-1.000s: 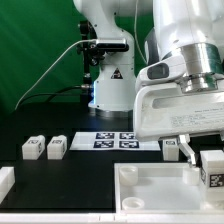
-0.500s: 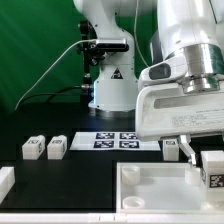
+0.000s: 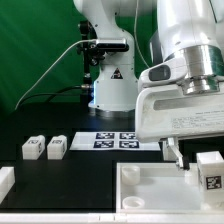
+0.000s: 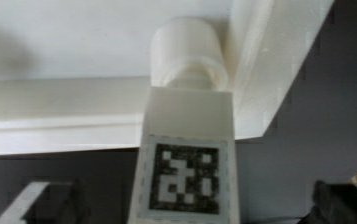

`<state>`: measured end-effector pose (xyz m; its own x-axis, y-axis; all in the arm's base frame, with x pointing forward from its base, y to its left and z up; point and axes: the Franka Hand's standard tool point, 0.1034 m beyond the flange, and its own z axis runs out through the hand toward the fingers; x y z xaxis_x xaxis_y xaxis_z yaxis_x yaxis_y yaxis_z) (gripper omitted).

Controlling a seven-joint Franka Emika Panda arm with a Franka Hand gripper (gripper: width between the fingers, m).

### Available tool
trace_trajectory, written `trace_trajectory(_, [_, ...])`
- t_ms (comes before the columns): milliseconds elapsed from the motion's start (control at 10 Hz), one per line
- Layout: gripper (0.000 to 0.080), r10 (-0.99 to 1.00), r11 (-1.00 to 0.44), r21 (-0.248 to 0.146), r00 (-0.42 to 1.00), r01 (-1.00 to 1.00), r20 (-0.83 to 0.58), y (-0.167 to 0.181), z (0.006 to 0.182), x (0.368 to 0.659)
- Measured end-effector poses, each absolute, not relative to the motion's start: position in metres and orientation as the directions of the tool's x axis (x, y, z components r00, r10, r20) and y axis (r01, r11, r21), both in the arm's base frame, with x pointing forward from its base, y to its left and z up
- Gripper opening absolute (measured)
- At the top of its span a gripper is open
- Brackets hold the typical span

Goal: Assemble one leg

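My gripper (image 3: 204, 166) is open around the leg (image 3: 208, 172), a small white block with a square marker tag, at the exterior view's right, over the right end of the large white tray-shaped panel (image 3: 150, 188). In the wrist view the leg (image 4: 189, 150) runs between my dark fingers (image 4: 33, 204). Its far end lies at the round socket inside the panel's corner. My gripper (image 4: 189, 205) has let go of the tagged end. Three more legs lie on the black table: two at the left (image 3: 33, 148) (image 3: 57, 147) and one behind my gripper (image 3: 170, 148).
The marker board (image 3: 118, 140) lies flat on the table behind the panel. A white part (image 3: 5, 181) sits at the exterior view's lower left edge. The robot base (image 3: 108, 75) and cables stand at the back against a green curtain.
The released leg has shifted a little down and toward the exterior view's left, closer to the panel. The other legs and the panel have not moved.
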<state>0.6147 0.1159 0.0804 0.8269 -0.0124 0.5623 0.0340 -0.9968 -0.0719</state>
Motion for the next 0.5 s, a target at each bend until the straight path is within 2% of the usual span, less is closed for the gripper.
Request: trace_trajectory(500, [0.0649, -0.012, -0.997, -0.072, 0.827, 0.034, 0.562, 0.1159, 0.0802, 0.6147])
